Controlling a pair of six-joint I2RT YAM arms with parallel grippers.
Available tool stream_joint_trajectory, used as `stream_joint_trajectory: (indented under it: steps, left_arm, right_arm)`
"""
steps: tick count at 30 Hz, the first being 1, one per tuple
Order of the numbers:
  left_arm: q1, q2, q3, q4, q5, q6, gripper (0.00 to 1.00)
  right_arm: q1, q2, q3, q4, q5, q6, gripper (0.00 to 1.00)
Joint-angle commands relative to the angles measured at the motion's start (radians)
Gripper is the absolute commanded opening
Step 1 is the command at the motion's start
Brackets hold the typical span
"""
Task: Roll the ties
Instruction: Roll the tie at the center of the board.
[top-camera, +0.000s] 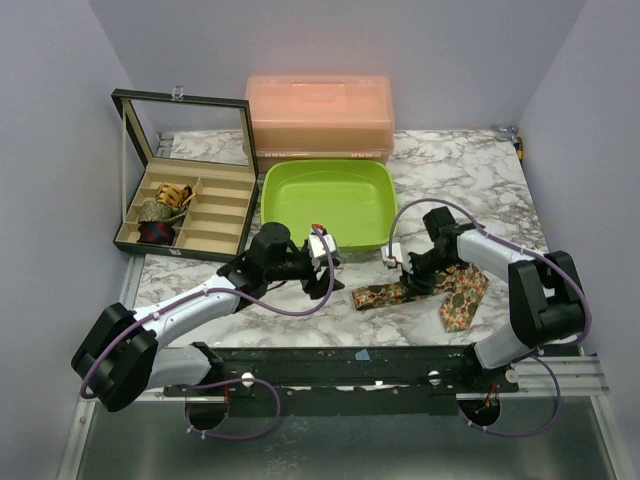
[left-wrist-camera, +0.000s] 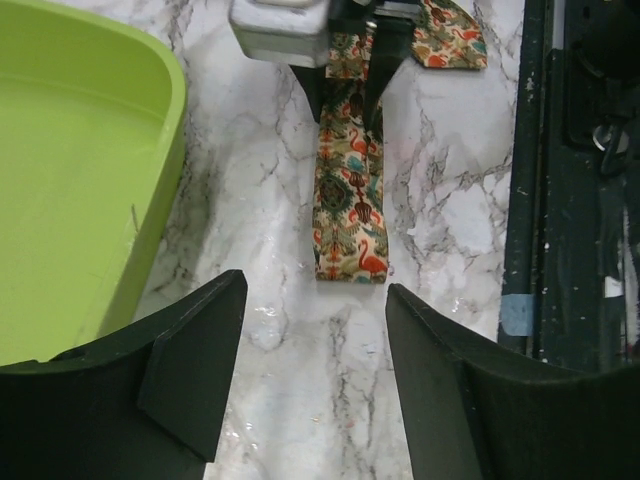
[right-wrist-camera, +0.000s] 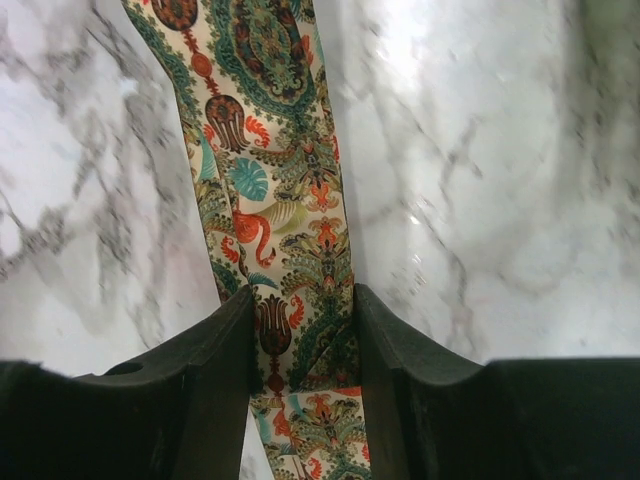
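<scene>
- The right hand (right-wrist-camera: 302, 300) pinches the tie (right-wrist-camera: 290, 200) across its width.
- The left hand (left-wrist-camera: 315, 288) is spread over bare bench (left-wrist-camera: 450, 210) at the tie's narrow end.
- A green tray (top-camera: 325, 200) sits just beyond both.

A lime-green tray (top-camera: 325, 205) sits on the marble table (top-camera: 470, 170), orange box (top-camera: 320, 115) behind, open black case (top-camera: 215, 215) beside.

Built of white link shells (top-camera: 190, 308) and black joint housings (top-camera: 545, 300), strung with looping purple cables (top-camera: 290, 313), tipped with matte black gripper fingers (left-wrist-camera: 190, 380), bolted to a black rail (top-camera: 340, 365).
</scene>
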Motion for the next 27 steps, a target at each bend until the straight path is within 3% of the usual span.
stream_joint_trajectory:
  steps: [1, 4, 8, 14, 17, 20, 23, 27]
  left_arm:
    - [0.009, -0.036, -0.040, -0.049, -0.007, -0.158, 0.63]
    - [-0.015, -0.090, -0.083, -0.042, 0.048, -0.016, 0.69]
    - [-0.115, -0.043, -0.057, -0.118, 0.004, 0.173, 0.90]
    - [-0.157, 0.127, -0.018, -0.056, -0.128, 0.223, 0.95]
    - [-0.192, 0.196, -0.008, -0.023, -0.162, 0.279, 0.95]
    - [-0.228, 0.268, 0.026, -0.021, -0.207, 0.310, 0.94]
    - [-0.238, 0.327, 0.062, -0.042, -0.246, 0.335, 0.89]
    - [-0.237, 0.371, 0.075, -0.072, -0.325, 0.394, 0.75]
  right_arm:
    - [0.116, -0.044, -0.067, 0.138, 0.064, 0.195, 0.43]
    - [0.174, -0.037, -0.078, 0.210, 0.081, 0.267, 0.43]
    - [0.185, -0.018, -0.055, 0.196, 0.067, 0.275, 0.45]
    - [0.183, -0.086, -0.022, 0.082, 0.045, 0.211, 0.78]
    - [0.182, -0.120, -0.031, 0.057, 0.038, 0.189, 0.85]
    - [0.182, -0.114, -0.041, 0.052, 0.033, 0.164, 0.85]
    - [0.182, -0.076, -0.041, 0.068, 0.035, 0.179, 0.76]
    - [0.182, -0.053, -0.056, 0.127, 0.037, 0.203, 0.67]
